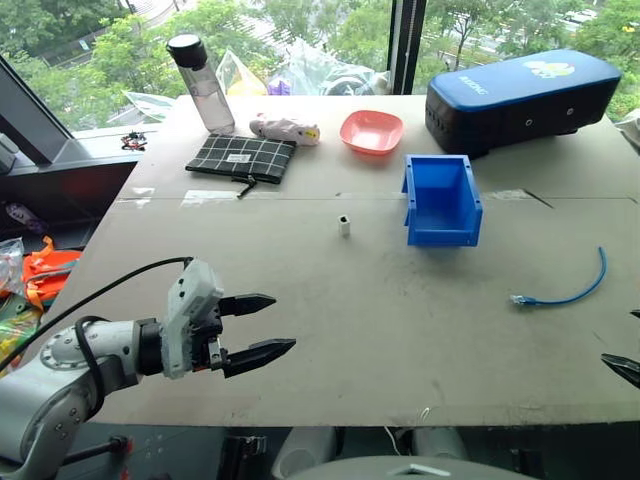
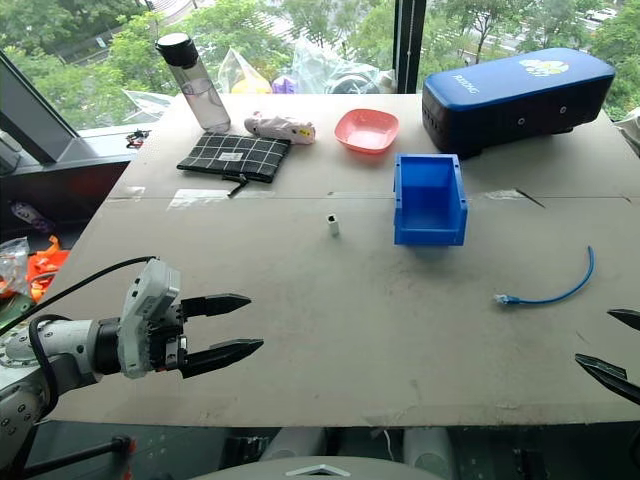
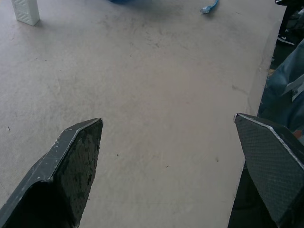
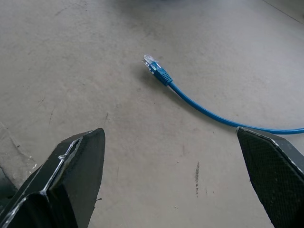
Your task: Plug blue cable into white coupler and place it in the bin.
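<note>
The blue cable lies curved on the table at the right, its clear plug toward the table's middle. The white coupler stands upright near the table's centre, just left of the bin, a bright blue box with nothing visible inside. My left gripper hovers open over the front left of the table, far from the coupler, holding nothing. My right gripper is open at the front right edge, close in front of the cable, empty. In the right wrist view the cable lies just ahead of the fingers.
Along the far side stand a clear bottle, a checked pouch, a small pink-and-white toy, a pink bowl and a large dark blue case. The table's front edge runs just below both grippers.
</note>
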`<state>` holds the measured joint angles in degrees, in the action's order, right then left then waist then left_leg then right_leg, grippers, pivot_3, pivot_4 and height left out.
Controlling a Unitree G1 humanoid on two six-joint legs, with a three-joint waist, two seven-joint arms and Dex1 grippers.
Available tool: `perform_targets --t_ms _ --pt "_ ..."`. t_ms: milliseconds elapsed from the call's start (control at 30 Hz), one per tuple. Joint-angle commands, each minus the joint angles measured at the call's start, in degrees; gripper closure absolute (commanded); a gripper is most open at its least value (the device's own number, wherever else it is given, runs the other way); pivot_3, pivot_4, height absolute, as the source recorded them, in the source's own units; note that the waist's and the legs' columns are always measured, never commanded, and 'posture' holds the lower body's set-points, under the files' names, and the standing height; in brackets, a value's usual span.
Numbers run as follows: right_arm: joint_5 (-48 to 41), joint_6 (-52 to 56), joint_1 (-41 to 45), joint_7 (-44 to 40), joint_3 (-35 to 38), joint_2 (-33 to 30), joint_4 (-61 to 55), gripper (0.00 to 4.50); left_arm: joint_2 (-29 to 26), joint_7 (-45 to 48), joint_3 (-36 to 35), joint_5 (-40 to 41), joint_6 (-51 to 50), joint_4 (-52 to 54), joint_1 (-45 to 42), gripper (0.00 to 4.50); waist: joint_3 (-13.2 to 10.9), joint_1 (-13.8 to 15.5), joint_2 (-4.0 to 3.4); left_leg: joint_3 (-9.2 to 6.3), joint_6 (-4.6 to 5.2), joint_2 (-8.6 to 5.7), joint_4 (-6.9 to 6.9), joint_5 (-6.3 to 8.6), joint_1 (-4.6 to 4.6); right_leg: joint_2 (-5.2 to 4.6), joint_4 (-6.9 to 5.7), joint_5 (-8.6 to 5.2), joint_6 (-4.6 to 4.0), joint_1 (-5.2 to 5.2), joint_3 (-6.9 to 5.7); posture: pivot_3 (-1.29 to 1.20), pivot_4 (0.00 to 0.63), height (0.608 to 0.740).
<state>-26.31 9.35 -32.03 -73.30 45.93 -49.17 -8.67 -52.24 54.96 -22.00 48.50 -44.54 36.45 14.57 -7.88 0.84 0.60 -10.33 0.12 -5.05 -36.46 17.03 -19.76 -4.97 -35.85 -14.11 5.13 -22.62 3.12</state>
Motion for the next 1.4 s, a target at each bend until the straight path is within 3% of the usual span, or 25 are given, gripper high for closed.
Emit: perform_targets --t_ms 33,133,300,467,600,833,967,1000,1200,1400 --pt "1.0 -0.6 2.0 2.8 0.0 -0.6 -1.4 0.03 1.3 -0.6 -0.6 2.0 1.4 0.0 -3.0 0.0 0.0 0.0 0.0 0.0 0.0 0.0 0.0 0.0 0.0 0.0 0.0 0.0 0.0 0.0 0.0 0.0 0.15 0.737" --pt "2.1 2.0 6.7 6.8 -4.2 -2.0 -4.1 0.03 4.7 -3.0 1.6 5.3 1.6 0.6 -9.2 0.0 0.0 0.0 0.01 0.01 0.0 0.0 -0.07 0.0 0.0 0.01 -0.01 0.05 -0.06 0.01 0.0 0.0 0.15 0.737" --pt "5.0 7.0 12.7 7.2 -13.1 -8.9 -6.5 0.03 4.0 -0.5 7.5 2.2 4.1 3.8 -12.6 0.0 0.0 -0.2 -0.02 0.17 -0.23 0.06 -0.07 -0.14 0.02 0.06 0.0 0.11 -0.06 0.0 0.06 0.0 0.15 0.737" --pt "7.9 16.2 30.0 4.2 -32.1 -17.2 -1.8 0.03 4.5 1.0 14.3 -1.7 7.8 5.3 -15.8 0.0 -0.1 -0.3 0.0 0.42 -0.25 0.16 -0.1 -0.16 -0.04 0.1 0.03 0.13 -0.11 -0.03 0.12 0.0 0.15 0.737" --pt "12.5 17.8 42.5 -0.1 -45.0 -17.5 5.5 0.03 4.3 1.9 16.7 -3.5 10.0 5.7 -16.8 0.0 -0.2 0.1 0.14 0.42 -0.25 0.23 -0.11 -0.16 -0.12 0.06 0.1 0.15 -0.13 -0.02 -0.11 0.0 0.15 0.737" --pt "19.4 13.4 56.1 -6.0 -56.8 -14.3 19.3 0.03 4.0 2.7 17.7 -7.7 14.5 7.3 -14.9 0.0 -0.3 -0.3 0.2 0.48 -0.25 0.24 -0.09 -0.16 -0.11 0.04 0.15 0.15 -0.13 -0.03 -0.09 0.0 0.15 0.737" --pt "21.7 10.4 59.6 -7.3 -59.5 -11.8 23.8 1.75 4.3 1.5 16.7 -7.9 15.1 8.3 -12.5 0.0 -0.3 -0.4 0.19 0.47 -0.26 0.28 -0.08 -0.16 -0.09 0.07 0.12 0.15 -0.12 -0.03 -0.09 0.0 0.15 0.737" --pt "22.1 9.9 59.9 -7.3 -59.7 -11.3 24.4 1.99 4.3 1.3 16.5 -8.0 15.4 8.4 -11.9 0.0 -0.3 -0.3 0.2 0.47 -0.26 0.28 -0.09 -0.16 -0.09 0.07 0.11 0.15 -0.12 -0.04 -0.09 0.0 0.15 0.737" --pt "23.5 7.7 56.7 -6.6 -59.5 -10.6 22.0 4.46 4.9 -1.5 14.2 -7.9 15.8 7.0 -9.4 0.0 -0.2 -0.2 0.3 0.44 -0.26 0.27 -0.09 -0.16 -0.08 0.07 0.09 0.16 -0.13 -0.03 -0.1 0.0 0.15 0.737" --pt "20.7 11.5 51.6 -5.0 -56.5 -9.6 7.0 4.46 4.4 -0.9 12.2 -8.9 17.2 5.6 -6.9 0.0 -0.1 -0.2 0.34 0.39 -0.26 0.3 -0.07 -0.16 -0.07 0.08 0.08 0.15 -0.12 -0.03 -0.13 0.0 0.15 0.737"
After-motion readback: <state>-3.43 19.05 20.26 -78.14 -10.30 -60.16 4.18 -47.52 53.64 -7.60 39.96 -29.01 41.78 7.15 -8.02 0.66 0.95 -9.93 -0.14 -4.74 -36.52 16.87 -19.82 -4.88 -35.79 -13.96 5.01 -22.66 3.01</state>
